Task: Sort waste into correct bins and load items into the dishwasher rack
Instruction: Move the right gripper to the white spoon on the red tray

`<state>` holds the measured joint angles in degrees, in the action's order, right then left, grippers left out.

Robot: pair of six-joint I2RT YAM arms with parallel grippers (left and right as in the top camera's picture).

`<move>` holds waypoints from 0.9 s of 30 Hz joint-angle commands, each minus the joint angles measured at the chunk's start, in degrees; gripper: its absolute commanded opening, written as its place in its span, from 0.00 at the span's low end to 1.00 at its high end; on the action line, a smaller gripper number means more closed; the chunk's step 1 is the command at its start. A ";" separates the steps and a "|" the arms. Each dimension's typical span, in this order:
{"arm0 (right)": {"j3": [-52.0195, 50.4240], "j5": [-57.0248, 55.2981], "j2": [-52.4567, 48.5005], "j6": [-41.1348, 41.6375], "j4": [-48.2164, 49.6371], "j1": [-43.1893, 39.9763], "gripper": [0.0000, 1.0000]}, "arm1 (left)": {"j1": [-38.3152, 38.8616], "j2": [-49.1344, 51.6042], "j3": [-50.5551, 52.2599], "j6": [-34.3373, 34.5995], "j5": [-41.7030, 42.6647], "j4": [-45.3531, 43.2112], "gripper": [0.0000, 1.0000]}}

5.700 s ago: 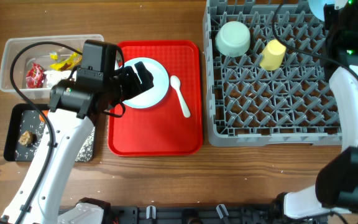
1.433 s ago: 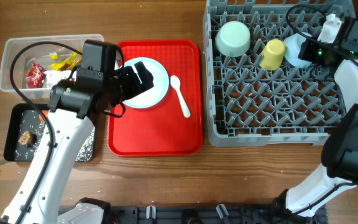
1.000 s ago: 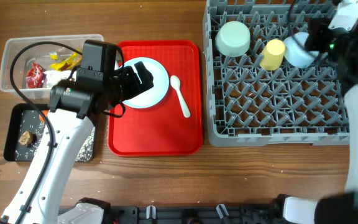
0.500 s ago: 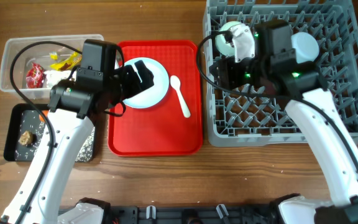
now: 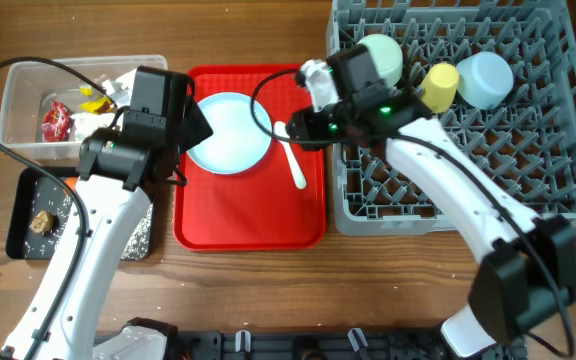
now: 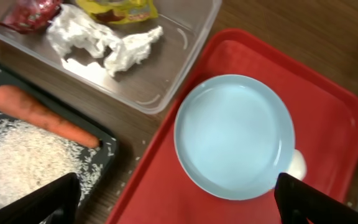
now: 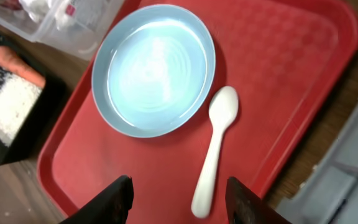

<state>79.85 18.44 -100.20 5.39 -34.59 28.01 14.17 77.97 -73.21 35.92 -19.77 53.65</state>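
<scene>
Your left hand [image 6: 178,186]: fingers apart, empty, at light blue plate [image 6: 234,135] | your right hand [image 7: 179,186]: apart, empty, above white spoon [image 7: 215,149] on red tray [image 7: 291,74]

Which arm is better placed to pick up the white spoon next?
Right: the right end effector, open, hangs just over the white spoon on the red tray; the left end effector sits over the light blue plate.

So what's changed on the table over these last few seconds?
The right gripper set the light blue bowl in the dishwasher rack beside the yellow cup, let go, and swung left to hover open over the white spoon. The left gripper drew back off the light blue plate, still open. Plate, spoon and cup stayed put.
</scene>
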 commanded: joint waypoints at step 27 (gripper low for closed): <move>-0.79 -19.39 -19.30 9.86 15.13 6.60 0.37 | -0.20 -1.16 -0.42 0.50 -3.87 0.02 1.00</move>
<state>79.50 1.41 -118.37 12.47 -19.99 34.68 14.17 77.97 -73.21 35.90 -22.50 53.67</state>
